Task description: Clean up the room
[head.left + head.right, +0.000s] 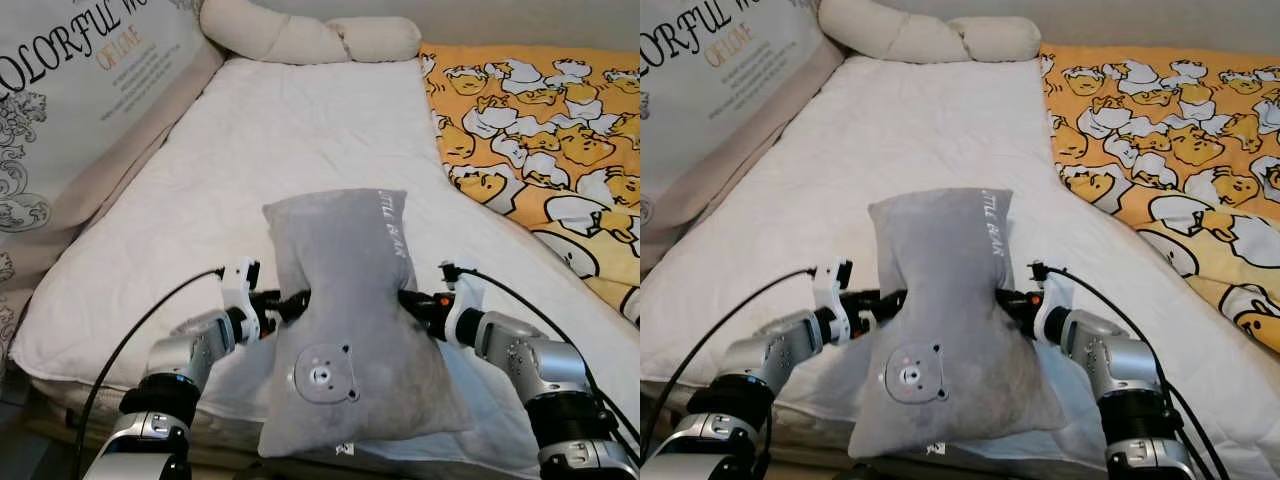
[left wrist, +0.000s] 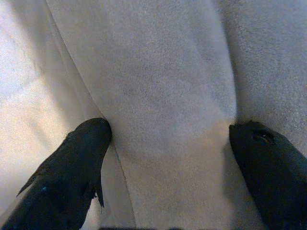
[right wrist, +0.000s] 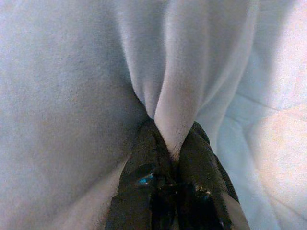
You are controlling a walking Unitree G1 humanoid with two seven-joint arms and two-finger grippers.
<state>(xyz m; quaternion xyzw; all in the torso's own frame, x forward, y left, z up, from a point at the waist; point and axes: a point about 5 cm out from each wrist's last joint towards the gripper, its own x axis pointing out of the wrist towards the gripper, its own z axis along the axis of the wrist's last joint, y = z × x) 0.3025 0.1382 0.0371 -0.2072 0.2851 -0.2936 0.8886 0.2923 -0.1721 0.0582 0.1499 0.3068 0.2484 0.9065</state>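
Grey plush bear-patch pillow [image 1: 345,320] held over near edge of white quilted mattress [image 1: 290,140]. Left gripper [image 1: 293,303] at pillow's left side, fingers [image 2: 76,163] apart, pressing the fabric. Right gripper [image 1: 408,300] at pillow's right side, fingers pinched together on a fold of its fabric

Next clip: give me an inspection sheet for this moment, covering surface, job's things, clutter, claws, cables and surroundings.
Surface: white quilted mattress, bare over most of its top.
Job's things: grey bear pillow, pinched in at the waist, its lower end hanging past the mattress's near edge.
Clutter: nothing seen.
Claws: left claw spread, fingertips pressed into the pillow's side; right claw shut on a fold of the pillow's opposite side.
Cables: black cables loop from both wrists back along the arms, off the pillow.
Surroundings: cream bolster at the head; printed cushion to the left; orange duck-print blanket to the right.
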